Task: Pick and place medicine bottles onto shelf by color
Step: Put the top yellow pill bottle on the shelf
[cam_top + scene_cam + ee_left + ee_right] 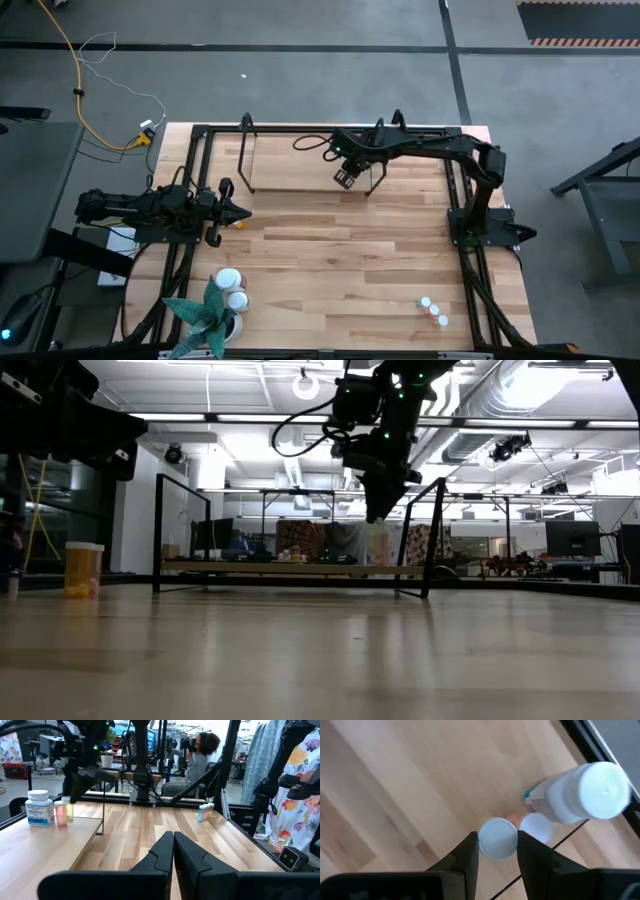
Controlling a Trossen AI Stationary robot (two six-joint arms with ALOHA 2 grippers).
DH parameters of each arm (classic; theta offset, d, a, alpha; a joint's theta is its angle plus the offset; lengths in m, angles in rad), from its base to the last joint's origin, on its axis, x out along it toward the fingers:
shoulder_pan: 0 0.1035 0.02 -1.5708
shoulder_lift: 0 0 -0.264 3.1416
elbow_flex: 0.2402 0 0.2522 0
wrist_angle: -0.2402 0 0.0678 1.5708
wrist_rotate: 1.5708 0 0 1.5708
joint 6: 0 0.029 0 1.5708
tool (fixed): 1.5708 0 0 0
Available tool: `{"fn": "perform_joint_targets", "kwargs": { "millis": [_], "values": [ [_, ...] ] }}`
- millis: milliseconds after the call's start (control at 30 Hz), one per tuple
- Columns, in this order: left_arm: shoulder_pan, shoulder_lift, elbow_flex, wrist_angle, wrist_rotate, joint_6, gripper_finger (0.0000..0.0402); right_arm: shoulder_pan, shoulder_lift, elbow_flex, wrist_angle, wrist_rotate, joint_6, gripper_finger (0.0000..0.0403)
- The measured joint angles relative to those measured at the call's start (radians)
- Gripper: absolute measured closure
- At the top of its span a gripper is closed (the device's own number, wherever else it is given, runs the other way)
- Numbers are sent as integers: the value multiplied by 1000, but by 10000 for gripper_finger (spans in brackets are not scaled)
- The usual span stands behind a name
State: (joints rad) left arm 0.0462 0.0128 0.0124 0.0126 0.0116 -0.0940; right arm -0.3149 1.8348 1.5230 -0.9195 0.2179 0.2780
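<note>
- White bottle [40,808] on the shelf [60,837], left wrist view: blue label with printed lines, letters too small to read.
- White bottle in the right wrist view [580,794]: label edge only, not readable.
- No other readable text, number or sign.

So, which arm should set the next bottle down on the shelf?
Right. The right gripper hangs over the shelf with a white-capped bottle between its fingers. The left gripper is shut, empty, at the left edge of the table.

Grey floor [300,80] with a yellow cable [75,70] surrounds the bench [340,250]; ceiling lights [300,420], ducts [480,400] and monitors [570,538] far behind.
</note>
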Motion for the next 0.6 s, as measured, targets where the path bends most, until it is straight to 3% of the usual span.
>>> {"fn": "perform_joint_targets", "kwargs": {
  "millis": [233, 600],
  "values": [
    [0, 0, 0, 0, 0, 0, 398, 0, -7, -1, -102, -10, 84, 302],
    [0, 0, 0, 0, 0, 0, 398, 0, -7, -1, -65, 12, 110, 302]
  ]
}}
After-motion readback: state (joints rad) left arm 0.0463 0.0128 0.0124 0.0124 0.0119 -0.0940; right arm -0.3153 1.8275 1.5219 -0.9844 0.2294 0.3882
